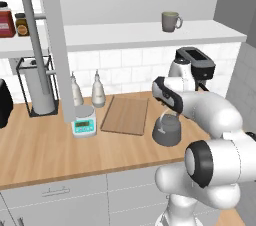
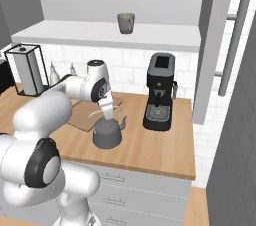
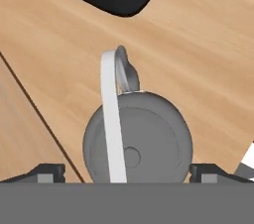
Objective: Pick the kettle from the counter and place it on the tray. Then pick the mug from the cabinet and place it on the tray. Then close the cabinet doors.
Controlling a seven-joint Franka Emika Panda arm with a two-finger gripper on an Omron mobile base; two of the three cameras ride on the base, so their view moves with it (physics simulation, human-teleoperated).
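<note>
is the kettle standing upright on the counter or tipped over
Upright: the kettle sits flat on the counter, handle arched on top, below the open claw.

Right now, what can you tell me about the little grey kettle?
The kettle is small, squat, round and dark grey, and looks like dull metal. A thin, pale handle arches over its lid, which has a small knob in the middle, and a short spout sticks out one side. It stands upright on the wooden counter, beside the tray but not on it, with the coffee machine on its other side. The open gripper hangs right above it, one finger on each side, not squeezing it.
</note>
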